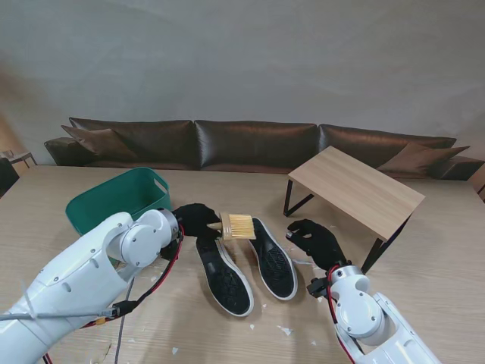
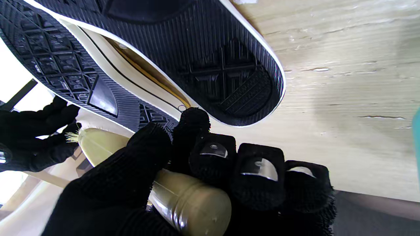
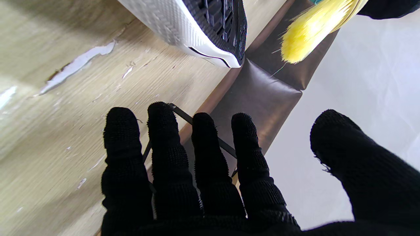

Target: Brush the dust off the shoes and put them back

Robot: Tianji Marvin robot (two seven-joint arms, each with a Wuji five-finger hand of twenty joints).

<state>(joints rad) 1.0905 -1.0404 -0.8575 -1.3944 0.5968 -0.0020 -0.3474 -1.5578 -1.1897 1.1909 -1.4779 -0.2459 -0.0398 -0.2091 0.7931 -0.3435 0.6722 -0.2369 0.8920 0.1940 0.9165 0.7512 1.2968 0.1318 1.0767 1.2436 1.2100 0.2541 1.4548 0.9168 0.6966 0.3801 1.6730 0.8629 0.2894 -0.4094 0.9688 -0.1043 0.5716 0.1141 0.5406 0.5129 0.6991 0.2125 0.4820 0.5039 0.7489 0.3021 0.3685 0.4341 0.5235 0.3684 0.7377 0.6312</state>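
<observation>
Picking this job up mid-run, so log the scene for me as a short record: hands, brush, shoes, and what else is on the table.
left hand: shut on the brush handle
brush: bristles over the far ends of the shoes
shoes: two, side by side, soles up, on the table
right hand: open, holding nothing, right of the shoes
green bin: far left
small wooden stand: far right
table: white flecks near the shoes

bare tabletop (image 1: 424, 250) under small wooden bench (image 1: 356, 188); green bin (image 1: 121, 199) blocks far left.
</observation>
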